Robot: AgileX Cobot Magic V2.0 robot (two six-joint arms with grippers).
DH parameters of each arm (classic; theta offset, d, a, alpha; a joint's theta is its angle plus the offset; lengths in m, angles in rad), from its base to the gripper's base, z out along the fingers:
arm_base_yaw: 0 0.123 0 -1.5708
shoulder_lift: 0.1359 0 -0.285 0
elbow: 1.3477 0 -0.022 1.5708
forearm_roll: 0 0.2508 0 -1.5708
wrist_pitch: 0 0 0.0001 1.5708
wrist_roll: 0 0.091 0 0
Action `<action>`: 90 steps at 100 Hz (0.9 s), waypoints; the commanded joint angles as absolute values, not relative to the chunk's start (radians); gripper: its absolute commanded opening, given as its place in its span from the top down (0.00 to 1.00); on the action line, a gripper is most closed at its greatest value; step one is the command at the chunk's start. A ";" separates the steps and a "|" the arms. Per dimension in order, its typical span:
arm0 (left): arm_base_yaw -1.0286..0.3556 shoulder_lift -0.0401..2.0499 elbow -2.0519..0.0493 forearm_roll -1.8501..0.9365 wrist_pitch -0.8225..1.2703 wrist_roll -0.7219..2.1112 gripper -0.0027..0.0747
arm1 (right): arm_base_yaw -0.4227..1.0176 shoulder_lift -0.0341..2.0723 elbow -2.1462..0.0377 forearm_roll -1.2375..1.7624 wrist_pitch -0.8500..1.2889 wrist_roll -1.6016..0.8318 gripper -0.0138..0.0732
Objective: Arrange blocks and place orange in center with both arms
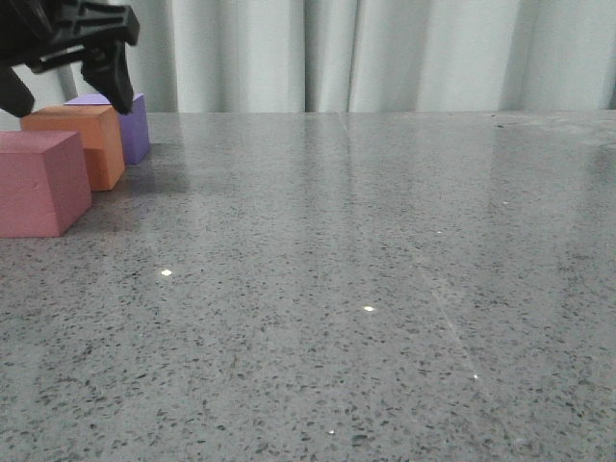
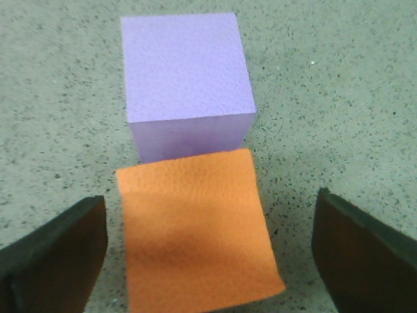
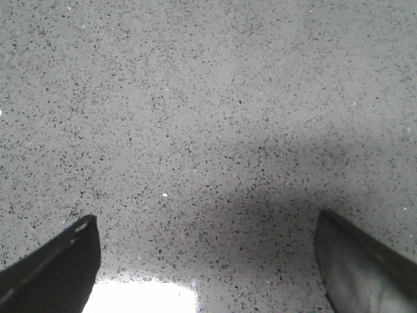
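Observation:
Three foam cubes stand in a row at the table's far left: the pinkish-red cube [image 1: 38, 183] nearest, the orange cube [image 1: 82, 140] in the middle, the purple cube [image 1: 133, 125] behind. My left gripper [image 1: 63, 91] hovers open just above the orange cube. In the left wrist view the orange cube [image 2: 195, 228] lies between the spread fingers [image 2: 58, 254], touching neither, with the purple cube [image 2: 186, 72] against its far side. My right gripper [image 3: 208, 261] is open and empty over bare table, and does not show in the front view.
The grey speckled table [image 1: 366, 269] stretches to the right of the cubes. A pale curtain [image 1: 385, 53] hangs behind its far edge. A bright reflection [image 3: 140, 300] lies on the table under my right gripper.

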State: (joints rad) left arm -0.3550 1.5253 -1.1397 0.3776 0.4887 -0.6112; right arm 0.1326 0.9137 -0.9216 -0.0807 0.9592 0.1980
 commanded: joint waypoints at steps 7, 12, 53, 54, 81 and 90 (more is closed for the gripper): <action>-0.354 1.408 -1.169 0.382 0.483 -0.598 0.18 | 0.126 0.900 -0.944 -0.091 0.916 0.193 0.09; -0.354 1.377 -1.169 0.382 0.490 -0.598 0.18 | 0.126 0.900 -0.944 -0.091 0.916 0.193 0.09; -0.354 1.078 -1.169 0.459 0.729 -0.598 0.18 | 0.126 0.900 -0.944 -0.091 0.919 0.193 0.09; -0.354 1.069 -1.167 0.461 0.743 -0.598 0.18 | 0.126 0.900 -0.944 -0.091 0.919 0.193 0.09; -0.354 0.903 -1.051 0.479 0.793 -0.623 0.18 | 0.126 0.886 -0.944 -0.091 0.920 0.193 0.09; -0.354 0.836 -0.981 0.479 0.793 -0.636 0.18 | 0.126 0.863 -0.944 -0.091 0.920 0.193 0.09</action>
